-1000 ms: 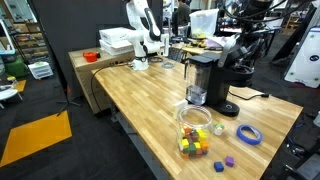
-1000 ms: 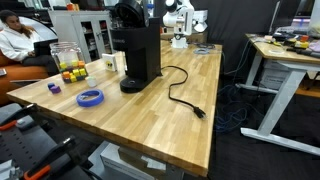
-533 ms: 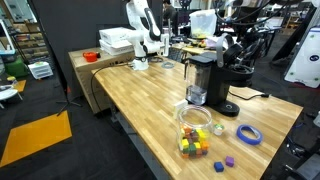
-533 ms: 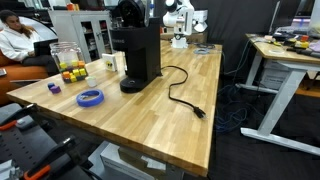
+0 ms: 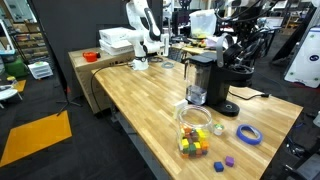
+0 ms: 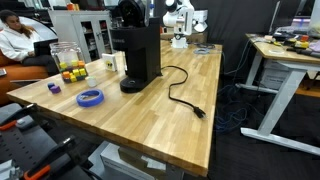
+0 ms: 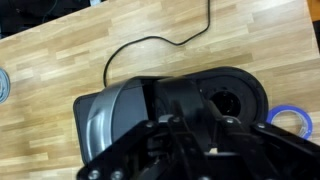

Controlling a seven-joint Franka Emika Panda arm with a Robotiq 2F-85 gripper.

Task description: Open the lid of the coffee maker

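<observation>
The black coffee maker stands on the wooden table and shows in both exterior views. Its rounded dark lid is raised over the overhanging head, beside the grey column top. The lid looks open. My gripper hangs directly over the head, its dark fingers apart and pointing down at the lid with nothing between them. In the exterior views the gripper sits just on top of the machine. Contact with the lid cannot be told.
A clear jar of coloured blocks and a blue tape ring lie near the machine. Its black power cord trails across the table. Loose purple and dark blue blocks lie near the table's edge.
My arm has shifted slightly over the coffee maker's head. The lid has swung further open; the other things have not moved.
</observation>
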